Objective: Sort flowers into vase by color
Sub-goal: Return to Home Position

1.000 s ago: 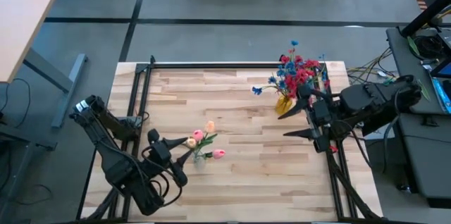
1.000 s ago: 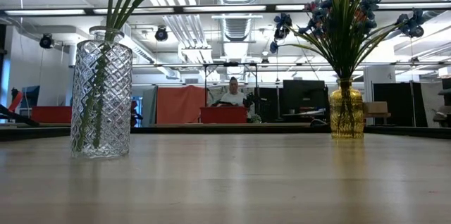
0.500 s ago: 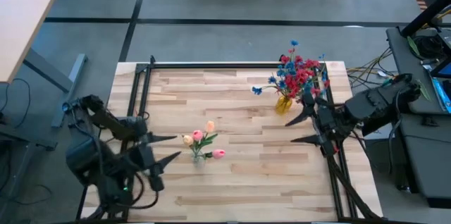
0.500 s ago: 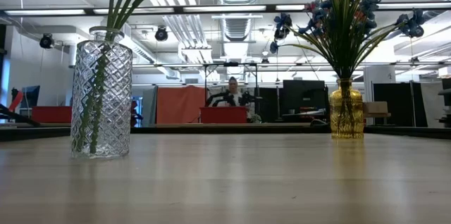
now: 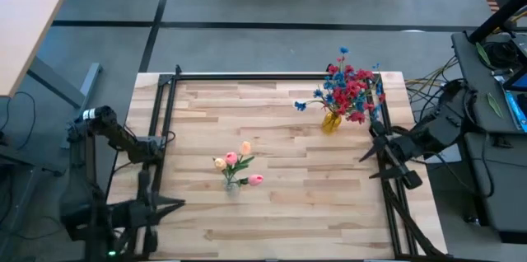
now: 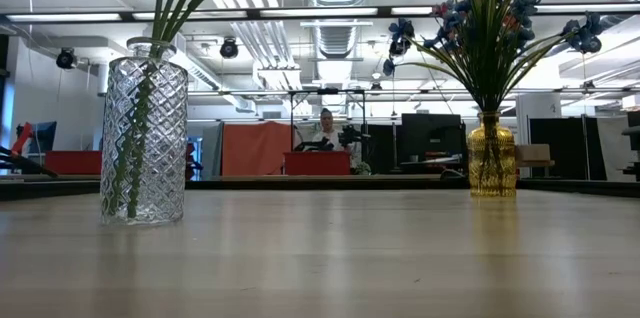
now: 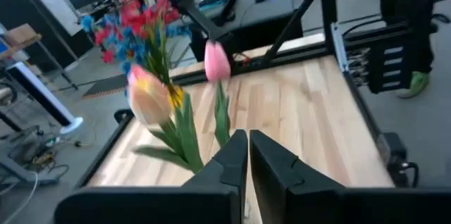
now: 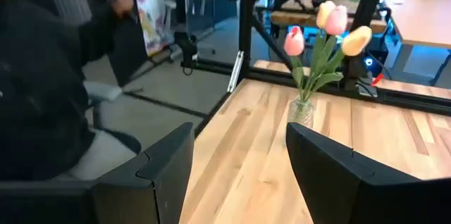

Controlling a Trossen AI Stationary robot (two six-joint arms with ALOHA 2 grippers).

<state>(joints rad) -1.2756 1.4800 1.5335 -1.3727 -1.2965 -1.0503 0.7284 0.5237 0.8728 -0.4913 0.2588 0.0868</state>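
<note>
Left gripper point(image 7: 248, 138) pressed together, right gripper point(image 8: 239, 131) spread apart | clear faceted glass vase point(image 6: 143, 138): pink and peach tulips point(image 5: 235, 161) | yellow glass vase point(image 6: 492, 156): red and blue flowers point(image 5: 350, 87) | arms at wooden table point(image 5: 288, 212) sides

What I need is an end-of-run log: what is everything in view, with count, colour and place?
table: one, light wood, under everything
clear vase: one, patterned glass, near side, left of centre
tulips: four, two pink, one peach, one yellow, in the clear vase
yellow vase: one, amber glass, table's far right
red and blue flowers: one mixed bunch, in the yellow vase
people: two, one in the room beyond the table, one in dark clothes by the table's near side
left gripper: dark, shut, at the table's left near edge
right gripper: dark, open, at the table's right edge
</note>
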